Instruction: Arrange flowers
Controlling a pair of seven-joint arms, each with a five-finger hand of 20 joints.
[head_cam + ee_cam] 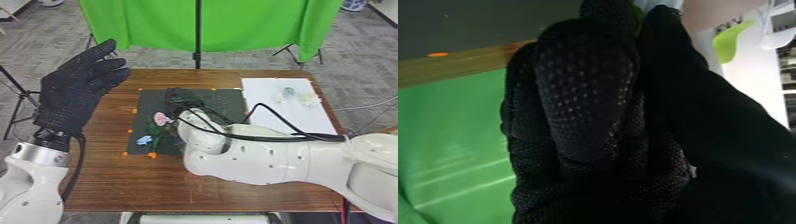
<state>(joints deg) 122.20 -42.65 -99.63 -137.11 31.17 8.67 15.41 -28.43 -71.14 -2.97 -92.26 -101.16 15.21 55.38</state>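
In the head view, my right hand (pixel 184 100) is over the dark mat (pixel 145 105), partly hidden by its own arm. A pink flower (pixel 161 119) and a blue flower (pixel 144 140) with green leaves lie on the mat's left part. My left hand (pixel 78 85) is raised over the table's left edge, fingers relaxed and empty. In the right wrist view, my right hand (pixel 585 95) has its fingers and thumb closed together, holding nothing.
A white sheet (pixel 266 97) lies at the back right with a small bluish glass-like object (pixel 289 91) and a pale yellowish thing (pixel 309 100) on it. Black cables (pixel 284 138) run along the right arm. A green cloth (pixel 147 25) hangs behind the brown table (pixel 107 175).
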